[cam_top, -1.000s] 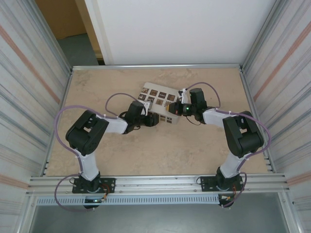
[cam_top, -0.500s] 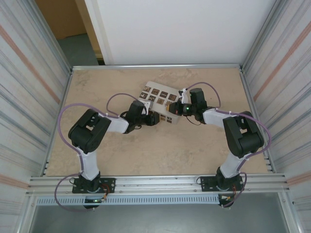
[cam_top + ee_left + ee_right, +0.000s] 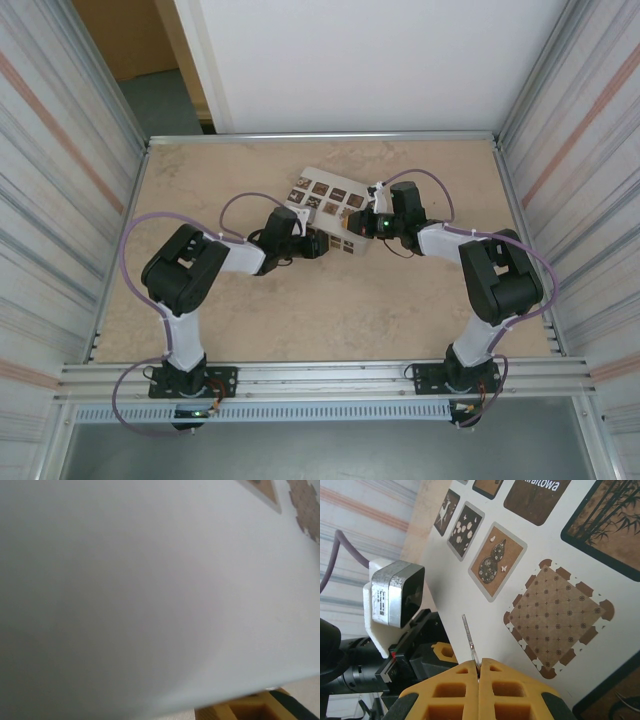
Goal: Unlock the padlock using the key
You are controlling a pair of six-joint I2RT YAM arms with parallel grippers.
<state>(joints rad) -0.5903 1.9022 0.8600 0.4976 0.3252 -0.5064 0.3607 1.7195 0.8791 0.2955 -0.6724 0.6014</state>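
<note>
A thin metal key (image 3: 470, 637) sticks up from my right gripper (image 3: 479, 666), whose yellow fingers are shut on its base. The blade lies in front of the white face of a pale box (image 3: 547, 537) printed with brown squares. From above, the right gripper (image 3: 358, 225) is at the box's (image 3: 325, 195) right side and my left gripper (image 3: 318, 246) presses in at its near left side. In the left wrist view the box wall (image 3: 150, 590) is very close, with one yellow finger (image 3: 250, 711) at the bottom edge. The padlock is hidden.
The left arm's wrist camera block (image 3: 395, 595) sits just left of the key. The box lies tilted in the middle of the beige table (image 3: 330, 310). Striped curtains close in the left and right sides, and a rail runs along the near edge.
The left arm has edged slightly right, toward the box. The right arm and the key have stayed put.
</note>
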